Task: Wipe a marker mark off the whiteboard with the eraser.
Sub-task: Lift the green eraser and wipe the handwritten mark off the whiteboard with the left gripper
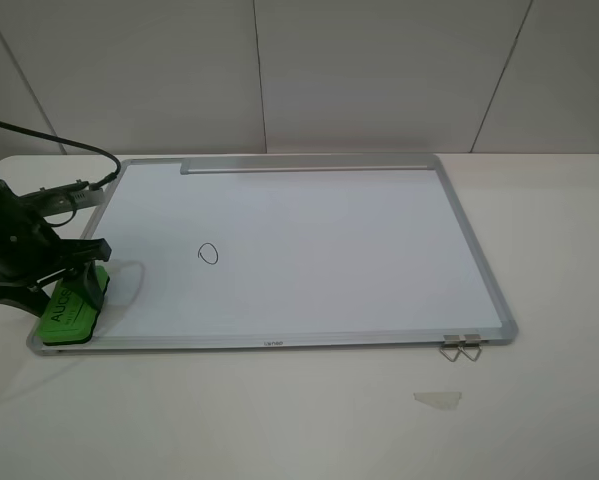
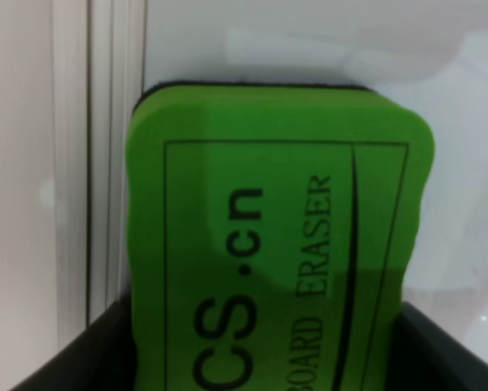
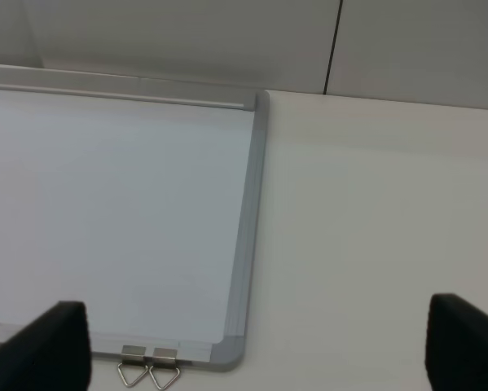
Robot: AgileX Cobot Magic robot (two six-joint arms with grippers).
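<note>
While clamped across its width by the left gripper, green AUCS eraser: rests on whiteboard, near-left corner; marker mark well right of it. Judged light, soft, squashable; hold mid-body, press flat. Right gripper: spread open, empty, held high.

The left arm slopes down low, and the left gripper is clamped across the green eraser, its dark fingers pressed to either long side, with most of the block sticking out ahead of them. The right gripper hangs with its jaws spread wide apart.
</note>
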